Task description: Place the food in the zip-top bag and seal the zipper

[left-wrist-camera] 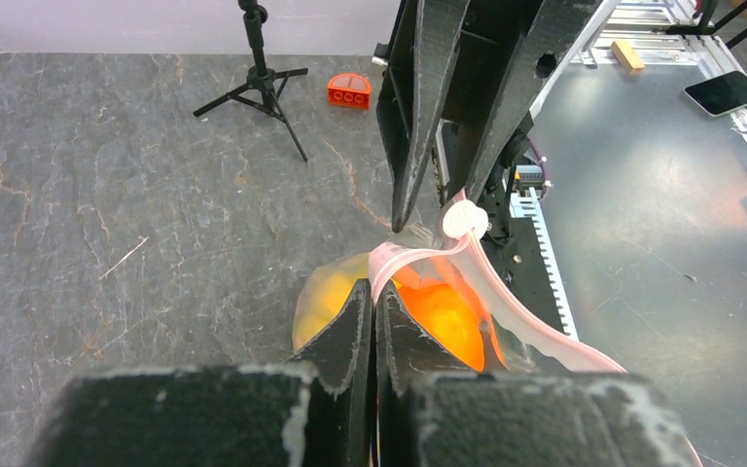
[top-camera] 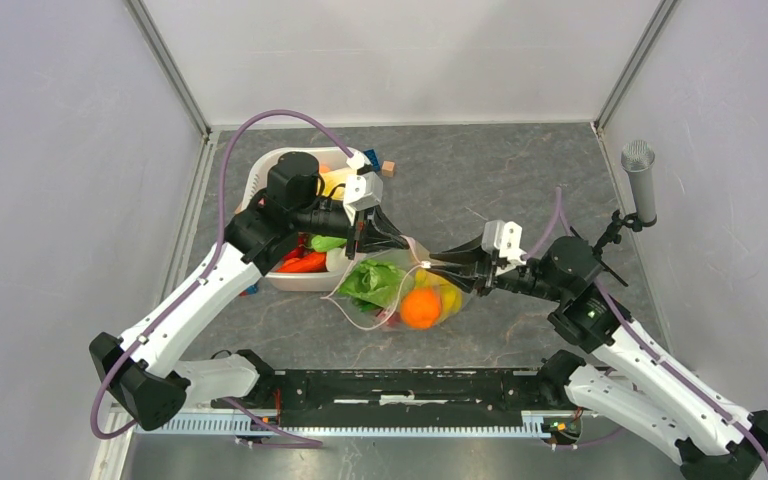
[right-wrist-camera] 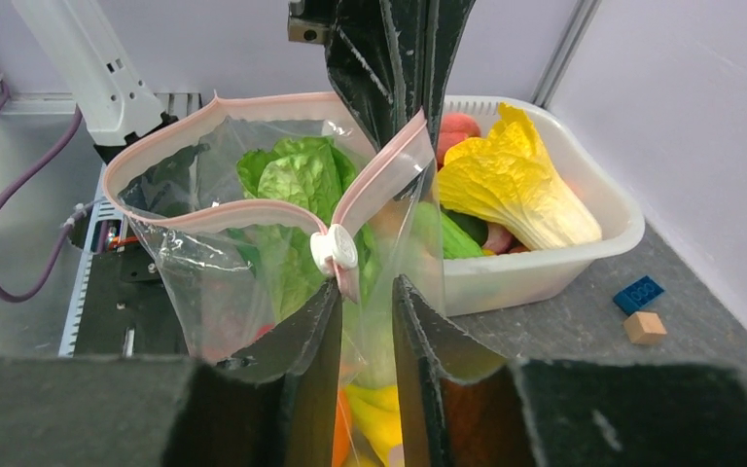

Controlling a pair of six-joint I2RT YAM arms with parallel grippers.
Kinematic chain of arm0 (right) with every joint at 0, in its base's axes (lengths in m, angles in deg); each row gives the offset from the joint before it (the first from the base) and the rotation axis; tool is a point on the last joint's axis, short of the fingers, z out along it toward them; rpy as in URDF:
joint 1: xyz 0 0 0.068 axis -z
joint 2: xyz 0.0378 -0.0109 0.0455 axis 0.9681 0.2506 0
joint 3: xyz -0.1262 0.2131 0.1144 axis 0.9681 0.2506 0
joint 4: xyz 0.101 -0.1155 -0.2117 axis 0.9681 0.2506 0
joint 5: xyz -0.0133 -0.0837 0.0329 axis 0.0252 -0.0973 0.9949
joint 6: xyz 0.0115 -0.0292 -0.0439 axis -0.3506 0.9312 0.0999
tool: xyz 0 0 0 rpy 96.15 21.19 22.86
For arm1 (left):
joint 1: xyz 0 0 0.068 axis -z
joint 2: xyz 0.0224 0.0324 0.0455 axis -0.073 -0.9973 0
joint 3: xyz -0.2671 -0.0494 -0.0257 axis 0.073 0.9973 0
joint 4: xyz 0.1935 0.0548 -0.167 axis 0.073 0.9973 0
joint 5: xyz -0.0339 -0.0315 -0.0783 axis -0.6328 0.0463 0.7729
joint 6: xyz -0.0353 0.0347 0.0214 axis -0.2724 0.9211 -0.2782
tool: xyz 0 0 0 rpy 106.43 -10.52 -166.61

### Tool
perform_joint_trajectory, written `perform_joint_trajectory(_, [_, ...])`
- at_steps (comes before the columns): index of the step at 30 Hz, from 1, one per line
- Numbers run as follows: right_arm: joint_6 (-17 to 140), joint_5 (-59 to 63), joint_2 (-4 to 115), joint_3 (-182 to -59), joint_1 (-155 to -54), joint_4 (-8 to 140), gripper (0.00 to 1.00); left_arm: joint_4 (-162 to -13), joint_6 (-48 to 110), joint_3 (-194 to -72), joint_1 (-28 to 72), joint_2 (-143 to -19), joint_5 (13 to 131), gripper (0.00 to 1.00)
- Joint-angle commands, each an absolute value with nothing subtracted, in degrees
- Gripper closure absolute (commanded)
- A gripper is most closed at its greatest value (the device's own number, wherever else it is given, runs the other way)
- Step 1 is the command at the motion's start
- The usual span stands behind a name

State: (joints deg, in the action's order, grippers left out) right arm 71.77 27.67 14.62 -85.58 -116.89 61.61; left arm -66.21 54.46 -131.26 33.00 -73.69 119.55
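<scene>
Near the middle of the table point(top-camera: 480, 180), a little toward its near edge, the zip-top bag point(top-camera: 390, 290) hangs with its mouth up and gaping, just beside the white tub point(top-camera: 270, 175). Inside show a green leafy piece point(top-camera: 372, 280), an orange fruit point(top-camera: 421, 308) and something yellow.

The film looks thin, limp and slick, likely to crumple or slip if pinched anywhere but the zipper point(right-wrist-camera: 224, 216), its one firmer band. The light plastic toys should weigh the bottom down only a little. The best holds seem to be that strip and its white slider point(right-wrist-camera: 336, 248).

The left gripper point(left-wrist-camera: 374, 297) is pressed together on the pink strip. The right gripper point(right-wrist-camera: 367, 285) has its fingers slightly spread, the bag's edge in the gap just below the slider, not visibly clamped. A yellow napa cabbage point(right-wrist-camera: 515, 190) lies in the tub.
</scene>
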Motion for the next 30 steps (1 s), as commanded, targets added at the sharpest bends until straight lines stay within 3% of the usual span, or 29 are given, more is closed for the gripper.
perform_joint_trajectory(1, [72.34, 25.68, 13.13, -87.26, -116.97, 57.76, 0.71, -69.77, 52.72, -131.49, 32.82, -73.11, 119.9, 0.98])
perform_joint_trajectory(10, [73.41, 27.02, 13.91, -87.63, -116.93, 59.49, 0.87, -70.28, 52.5, -131.47, 32.82, -73.37, 119.63, 0.98])
perform_joint_trajectory(14, [72.52, 25.75, 13.16, -87.45, -116.97, 58.25, 1.0, -70.2, 52.3, -131.36, 32.82, -73.93, 119.7, 0.98])
perform_joint_trajectory(20, [70.93, 23.35, 11.9, -86.84, -116.97, 56.34, 1.0, -68.22, 52.38, -131.34, 32.82, -74.64, 117.85, 0.94])
perform_joint_trajectory(21, [70.61, 22.99, 11.88, -86.83, -116.93, 56.29, 1.0, -68.01, 52.39, -131.32, 32.82, -74.64, 117.51, 0.92])
perform_joint_trajectory(23, [70.06, 21.23, 11.69, -86.8, -116.96, 56.18, 1.0, -67.49, 52.09, -131.25, 32.82, -74.71, 115.91, 0.73])
perform_joint_trajectory(25, [69.37, 18.19, 11.58, -86.73, -116.97, 56.67, 1.0, -66.65, 52.28, -131.47, 32.86, -74.77, 114.71, 0.62])
perform_joint_trajectory(26, [69.24, 16.43, 11.68, -86.94, -116.97, 57.23, 1.0, -66.29, 52.33, -131.57, 32.82, -74.78, 114.12, 0.51])
perform_joint_trajectory(29, [68.71, 13.15, 12.17, -87.23, -116.97, 58.86, 1.0, -65.64, 52.52, -132.29, 32.82, -74.51, 113.22, 0.42])
perform_joint_trajectory(30, [68.47, 12.33, 12.42, -87.21, -116.95, 59.01, 1.0, -65.46, 52.49, -132.73, 32.83, -74.28, 112.78, 0.3])
